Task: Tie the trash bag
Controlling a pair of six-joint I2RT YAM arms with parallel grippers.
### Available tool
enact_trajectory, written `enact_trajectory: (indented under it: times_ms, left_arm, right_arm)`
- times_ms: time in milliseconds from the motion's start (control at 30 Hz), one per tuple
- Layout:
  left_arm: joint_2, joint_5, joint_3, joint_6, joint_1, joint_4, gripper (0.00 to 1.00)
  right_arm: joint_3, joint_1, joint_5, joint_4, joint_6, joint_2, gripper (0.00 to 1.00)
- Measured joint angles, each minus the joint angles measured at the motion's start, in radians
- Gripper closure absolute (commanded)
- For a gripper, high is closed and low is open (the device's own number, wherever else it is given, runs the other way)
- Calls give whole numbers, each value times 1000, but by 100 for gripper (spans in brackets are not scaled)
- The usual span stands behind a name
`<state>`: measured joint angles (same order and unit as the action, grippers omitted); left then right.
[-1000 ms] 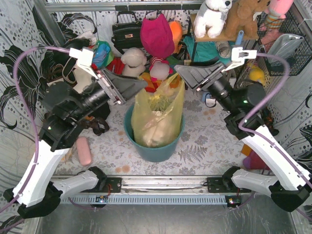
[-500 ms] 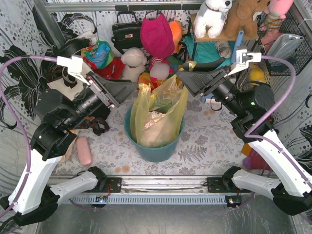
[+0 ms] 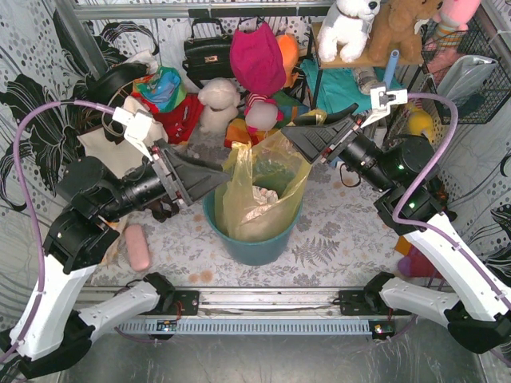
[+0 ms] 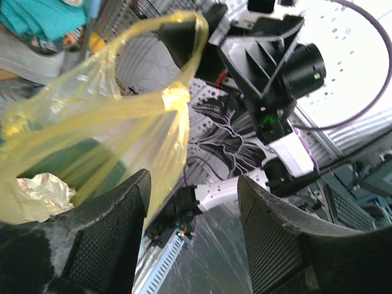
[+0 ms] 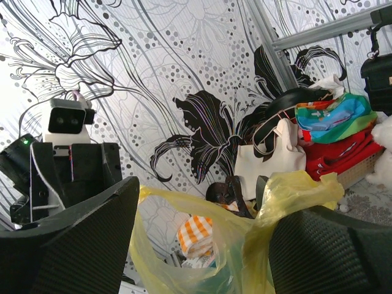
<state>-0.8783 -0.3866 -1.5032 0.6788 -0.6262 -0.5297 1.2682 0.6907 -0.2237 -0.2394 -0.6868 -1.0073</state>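
The trash bag (image 3: 239, 203), thin translucent yellow plastic, stood mouth-open in the teal bin (image 3: 255, 246) on the table (image 3: 335, 231), with crumpled paper (image 3: 262, 194) inside. Its rim lay between the right end effector's (image 3: 289, 133) spread fingers. The left end effector (image 3: 227, 171), also open, met the opposite rim.

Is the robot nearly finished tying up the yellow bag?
Not yet. Done: the trash bag sits in the teal bin with its rim standing up. In hand: the left claw and right claw, both open, are at opposite edges of the rim. Still to do: gather the top and knot it; no knot shows.
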Motion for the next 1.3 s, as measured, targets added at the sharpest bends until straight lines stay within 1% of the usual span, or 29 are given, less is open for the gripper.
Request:
enact_trajectory:
  times_ms: [233,500,600,700,933,967,1000,1067,1100,1133,1167,1200,1233,1267,1300]
  left_arm:
    - [24,-151,95,47,0,97,33]
    - [-134,-234,112,83,0,235,33]
    - [-202,-238,89,84,0,245,33]
    - [-252,-227,35,76,0,237,33]
    - [-286,-182,-88,41,0,224,33]
    - [-290,-179,-97,41,0,227,35]
    - [-295,-178,-103,42,0,233,45]
    - [-301,-179,-103,53,0,254,71]
    - [-304,-179,-101,68,0,270,82]
    - [-306,-179,-97,77,0,289,94]
    - [-308,-178,-95,86,0,303,100]
    - [-309,-172,-99,88,0,310,100]
    - [-311,-165,-109,86,0,306,100]
    - [-316,-149,-137,77,0,287,100]
    - [-322,-129,-172,64,1,261,100]
  right_arm:
    - [0,0,3,0,0,6,22]
    - [0,0,3,0,0,6,22]
    - [-1,0,2,0,0,6,22]
    - [-1,0,2,-1,0,5,22]
    - [-6,0,2,-14,0,-2,23]
    - [-8,0,2,-16,0,-2,24]
    - [-10,0,2,-19,-1,-3,26]
    - [-14,0,5,-31,-1,-5,31]
    - [-14,0,11,-39,-2,-7,35]
    - [-16,0,19,-48,-4,-8,48]
    - [-16,0,29,-56,-5,-8,64]
    - [-16,0,38,-65,-4,-8,81]
    - [-16,0,48,-73,1,-8,92]
    - [-11,0,58,-74,8,-8,97]
    - [1,0,67,-72,15,-11,99]
